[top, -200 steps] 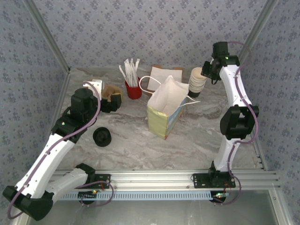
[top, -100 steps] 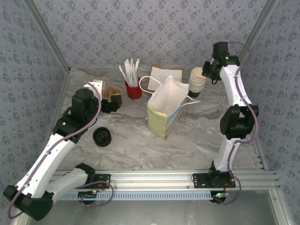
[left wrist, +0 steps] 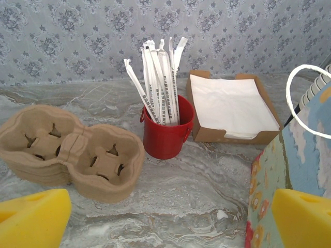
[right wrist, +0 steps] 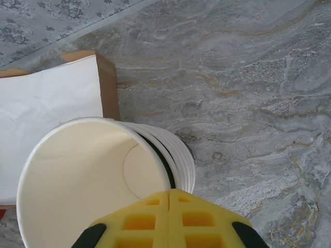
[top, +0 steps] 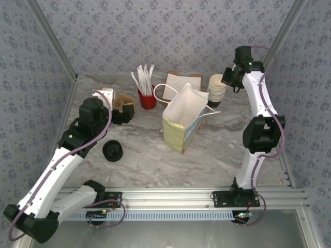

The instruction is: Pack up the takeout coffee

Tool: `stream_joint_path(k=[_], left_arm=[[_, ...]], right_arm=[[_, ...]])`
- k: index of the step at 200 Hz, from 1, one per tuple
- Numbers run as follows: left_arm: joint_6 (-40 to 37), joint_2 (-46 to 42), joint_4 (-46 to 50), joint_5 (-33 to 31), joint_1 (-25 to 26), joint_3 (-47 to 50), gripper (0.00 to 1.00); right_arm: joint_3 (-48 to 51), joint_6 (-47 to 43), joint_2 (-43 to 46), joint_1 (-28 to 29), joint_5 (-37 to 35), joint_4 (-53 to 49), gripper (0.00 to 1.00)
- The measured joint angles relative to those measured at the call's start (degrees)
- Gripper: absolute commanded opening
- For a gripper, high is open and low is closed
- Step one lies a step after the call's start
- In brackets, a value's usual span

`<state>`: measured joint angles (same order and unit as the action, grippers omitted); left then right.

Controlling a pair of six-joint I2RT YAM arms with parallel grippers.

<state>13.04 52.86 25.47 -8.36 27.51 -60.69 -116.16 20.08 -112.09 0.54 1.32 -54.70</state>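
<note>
The takeout coffee cup (right wrist: 88, 181) is the topmost of a stack of paper cups (top: 217, 90) at the back right; its cream inside faces the right wrist camera and it tilts a little off the rims below. My right gripper (right wrist: 169, 192) is shut on the near rim of this cup, yellow fingers pressed together. In the top view the right gripper (top: 226, 80) sits just right of the stack. The round black lid (top: 113, 150) lies on the table at the left. My left gripper (left wrist: 170, 222) stands open over bare marble, holding nothing, near the cardboard carrier (left wrist: 72, 155).
A white-and-yellow paper bag (top: 182, 121) stands open in the middle, and its flowered side (left wrist: 305, 165) is close to my left fingers. A red holder of white sticks (left wrist: 165, 132) and a cardboard box of napkins (left wrist: 230, 108) stand at the back.
The right gripper's fingers have closed onto the top cup's rim. Both arms have stayed almost where they were.
</note>
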Motion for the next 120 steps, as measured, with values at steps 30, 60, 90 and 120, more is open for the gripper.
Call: stream_joint_path(k=[30, 60, 90, 120], left_arm=[[0.0, 0.0, 0.0, 0.0, 0.0, 0.0, 0.99], [0.0, 0.0, 0.0, 0.0, 0.0, 0.0, 0.99], [0.0, 0.0, 0.0, 0.0, 0.0, 0.0, 0.99], [0.0, 0.0, 0.0, 0.0, 0.0, 0.0, 0.99]], right_arm=[[-1.8, 0.0, 0.0, 0.0, 0.4, -0.5, 0.0], [-2.7, 0.0, 0.7, -0.2, 1.2, -0.5, 0.0], [-4.0, 0.2, 1.6, -0.7, 2.1, -0.9, 0.0], [-6.9, 0.4, 2.6, -1.2, 2.8, -2.1, 0.0]])
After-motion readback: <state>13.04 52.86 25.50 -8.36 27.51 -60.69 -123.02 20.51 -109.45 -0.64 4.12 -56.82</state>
